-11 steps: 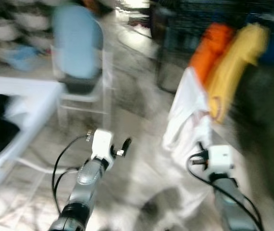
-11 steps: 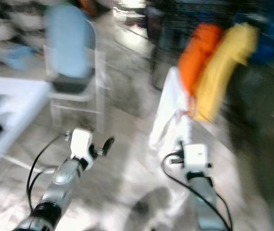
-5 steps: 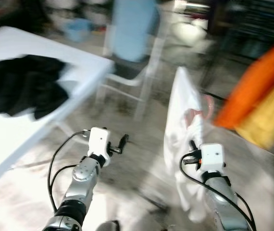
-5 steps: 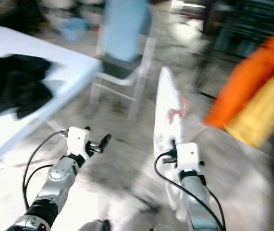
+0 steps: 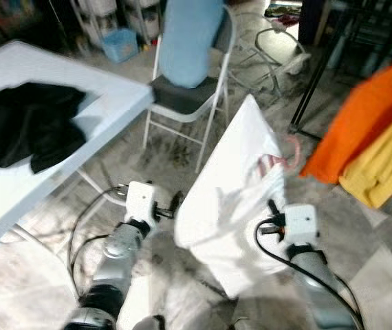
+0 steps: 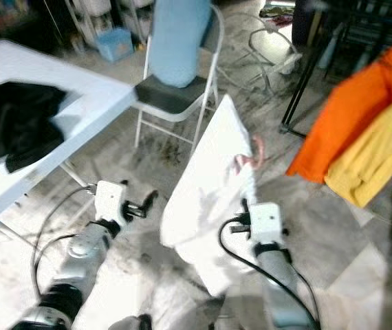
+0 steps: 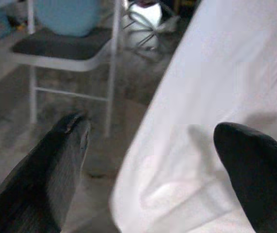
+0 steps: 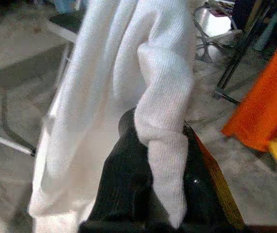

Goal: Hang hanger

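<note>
A white knit garment (image 5: 227, 199) hangs on a pink hanger whose hook (image 5: 290, 152) sticks out at its top. My right gripper (image 8: 153, 150) is shut on a fold of this garment, and its dark fingers show against the cloth in the eye views, beside the white wrist box (image 5: 299, 223). The garment billows out to the left, toward my left gripper (image 5: 175, 204). That left gripper (image 7: 150, 127) is open with nothing between its fingers, and the white cloth lies just beyond them.
A white table (image 5: 106, 110) with a black garment (image 5: 31, 127) stands at the left. Behind it is a folding chair (image 5: 182, 93) with a light blue cover (image 5: 189, 38). Orange (image 5: 361, 113) and yellow (image 5: 385, 161) clothes hang at the right by a black rack leg (image 5: 316, 75).
The camera has turned and the picture has sharpened. The white garment has swung out leftward, close to my left gripper. My right gripper still holds it.
</note>
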Robot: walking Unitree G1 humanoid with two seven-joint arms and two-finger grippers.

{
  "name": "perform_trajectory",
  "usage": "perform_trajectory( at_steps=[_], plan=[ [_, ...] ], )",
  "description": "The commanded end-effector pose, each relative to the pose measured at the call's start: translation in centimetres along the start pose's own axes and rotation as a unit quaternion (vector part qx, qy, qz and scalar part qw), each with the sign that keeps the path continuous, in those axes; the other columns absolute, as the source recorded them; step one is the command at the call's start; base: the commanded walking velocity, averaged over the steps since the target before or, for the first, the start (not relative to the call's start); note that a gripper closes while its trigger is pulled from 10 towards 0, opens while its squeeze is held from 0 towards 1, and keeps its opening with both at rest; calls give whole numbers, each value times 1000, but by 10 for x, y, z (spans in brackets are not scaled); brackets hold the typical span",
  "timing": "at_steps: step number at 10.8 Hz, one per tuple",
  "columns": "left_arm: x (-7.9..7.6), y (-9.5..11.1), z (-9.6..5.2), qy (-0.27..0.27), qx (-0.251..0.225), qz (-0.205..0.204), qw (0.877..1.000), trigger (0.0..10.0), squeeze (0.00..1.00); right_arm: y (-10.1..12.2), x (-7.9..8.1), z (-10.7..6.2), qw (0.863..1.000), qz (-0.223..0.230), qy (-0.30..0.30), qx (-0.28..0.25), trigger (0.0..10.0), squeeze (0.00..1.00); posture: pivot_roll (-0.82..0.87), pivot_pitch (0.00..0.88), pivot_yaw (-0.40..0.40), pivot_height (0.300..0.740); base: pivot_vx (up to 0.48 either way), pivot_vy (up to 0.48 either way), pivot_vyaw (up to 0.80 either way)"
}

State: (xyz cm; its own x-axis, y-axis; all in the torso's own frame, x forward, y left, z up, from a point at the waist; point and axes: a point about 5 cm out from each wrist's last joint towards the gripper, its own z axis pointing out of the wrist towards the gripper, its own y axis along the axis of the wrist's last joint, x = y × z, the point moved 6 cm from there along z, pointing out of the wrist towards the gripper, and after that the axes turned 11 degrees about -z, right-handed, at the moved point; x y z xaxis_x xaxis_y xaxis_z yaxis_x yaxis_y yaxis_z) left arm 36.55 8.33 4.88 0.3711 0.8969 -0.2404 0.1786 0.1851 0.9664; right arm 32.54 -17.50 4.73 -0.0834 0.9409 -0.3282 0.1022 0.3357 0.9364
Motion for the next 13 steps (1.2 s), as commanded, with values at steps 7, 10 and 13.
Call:
perform_trajectory(
  at_steps=[7, 10, 13],
  plan=[
    [7, -3, -3, 12, 5, 11, 1000, 10000, 0, 16, 7, 3, 999, 2, 11, -31, 10000, 0, -127, 112, 47, 740, 0, -320, 457],
    [11, -8, -5, 21, 17, 15, 1000, 10000, 0, 14, 9, 1, 999, 0, 16, -29, 10000, 0, -127, 115, 48, 740, 0, 0, 800],
    [8, -10, -5, 17, 18, 18, 1000, 10000, 0, 19, 14, 1, 999, 8, 27, -38, 10000, 0, -126, 116, 45, 740, 0, 0, 458]
  ],
)
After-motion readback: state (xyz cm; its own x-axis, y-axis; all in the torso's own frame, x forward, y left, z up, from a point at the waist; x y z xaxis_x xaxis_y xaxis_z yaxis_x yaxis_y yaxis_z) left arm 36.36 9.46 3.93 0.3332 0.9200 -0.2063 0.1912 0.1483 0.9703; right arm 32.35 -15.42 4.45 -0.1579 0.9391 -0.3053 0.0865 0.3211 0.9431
